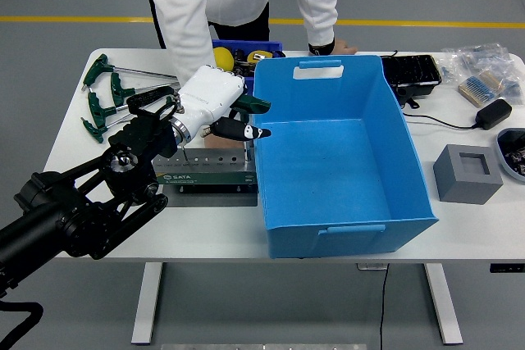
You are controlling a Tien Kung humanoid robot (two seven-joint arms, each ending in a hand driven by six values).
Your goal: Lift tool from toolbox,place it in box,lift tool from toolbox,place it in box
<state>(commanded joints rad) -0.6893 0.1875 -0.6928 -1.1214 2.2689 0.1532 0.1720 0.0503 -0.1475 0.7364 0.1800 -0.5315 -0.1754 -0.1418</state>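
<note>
Grey workshop floor with a yellow line runs behind a white table [213, 231], whose near edge is bare in front of the toolbox and the bin. A big blue box [340, 153] fills the middle, its front wall reaching close to the near edge and its inside showing nothing but the flat bottom. Just left of it, touching or nearly so, stands the dark green toolbox [207, 178], a low rack with a row of holes on top. The left hand [215, 108], white-shelled with black fingertips, hovers over the rack's right end at the box's left wall. Its fingers are curled around a green-handled tool [253, 106], whose handle juts out over the blue rim; the shank shows below the fingertips, running down into a hole in the rack, so it is not yet clear of the rack. The black left arm crosses the table's near left corner and covers part of the rack's left end.

More green T-handle wrenches [111, 96] lie spread at the far left, with open tabletop between them and the left edge. A person in a white coat stands at the far side, cut off above the chest; one hand [338, 47] rests on the table behind the box. A grey block [467, 173] sits near the right edge, with a black adapter [495, 112] and cable beyond it.
</note>
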